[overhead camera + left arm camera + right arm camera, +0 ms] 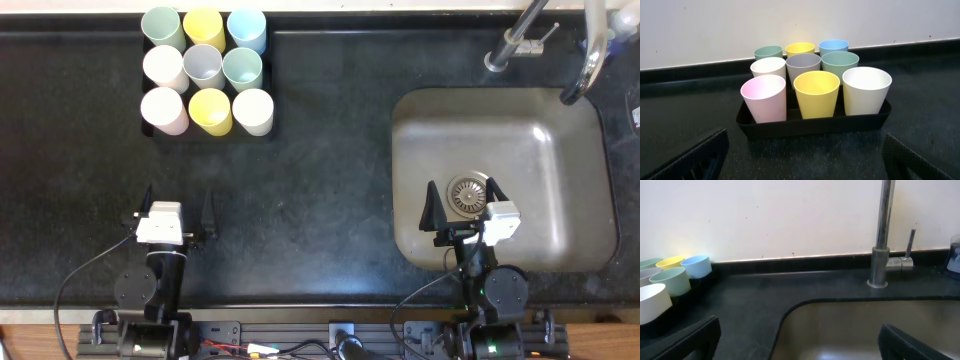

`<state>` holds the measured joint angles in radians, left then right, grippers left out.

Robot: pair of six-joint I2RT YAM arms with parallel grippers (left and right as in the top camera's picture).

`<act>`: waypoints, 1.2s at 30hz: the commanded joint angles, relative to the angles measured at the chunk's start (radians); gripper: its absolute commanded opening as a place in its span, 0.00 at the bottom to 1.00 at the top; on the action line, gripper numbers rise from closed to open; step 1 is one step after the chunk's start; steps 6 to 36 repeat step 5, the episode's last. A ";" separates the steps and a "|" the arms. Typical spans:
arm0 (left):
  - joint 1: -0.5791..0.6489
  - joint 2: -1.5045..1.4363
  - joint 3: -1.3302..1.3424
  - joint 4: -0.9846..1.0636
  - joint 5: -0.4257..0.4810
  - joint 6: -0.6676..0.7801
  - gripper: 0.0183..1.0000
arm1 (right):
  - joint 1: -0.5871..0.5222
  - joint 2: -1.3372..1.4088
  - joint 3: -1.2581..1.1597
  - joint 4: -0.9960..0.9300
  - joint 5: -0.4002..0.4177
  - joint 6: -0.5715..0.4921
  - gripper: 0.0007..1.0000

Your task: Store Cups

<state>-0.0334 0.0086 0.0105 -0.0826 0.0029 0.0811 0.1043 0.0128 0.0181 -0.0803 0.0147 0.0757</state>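
Observation:
Several pastel cups stand upright in three rows inside a black tray (268,108) at the back left of the dark counter; the front row holds a pink cup (764,98), a yellow cup (816,93) and a cream cup (866,90). My left gripper (178,210) is open above the counter well in front of the tray (810,127), with nothing between its fingers. My right gripper (464,203) is open over the steel sink (560,180), near the drain, holding nothing. The right wrist view catches some of the cups (675,280) far off to the side.
A chrome faucet (525,35) rises behind the sink, its post (883,235) and lever visible from the right wrist. A white wall backs the counter. Bare black worktop (320,180) stretches between the tray and the sink.

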 commanded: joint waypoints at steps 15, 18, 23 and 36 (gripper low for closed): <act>-0.010 -0.006 -0.002 -0.002 -0.004 -0.010 1.00 | -0.008 -0.009 -0.013 0.003 -0.006 0.007 1.00; -0.010 -0.006 -0.002 -0.002 -0.004 -0.010 1.00 | -0.008 -0.009 -0.013 0.003 -0.006 0.007 1.00; -0.010 -0.006 -0.002 -0.002 -0.004 -0.010 1.00 | -0.008 -0.009 -0.013 0.003 -0.006 0.007 1.00; -0.010 -0.006 -0.002 -0.002 -0.004 -0.010 1.00 | -0.008 -0.009 -0.013 0.003 -0.006 0.007 1.00</act>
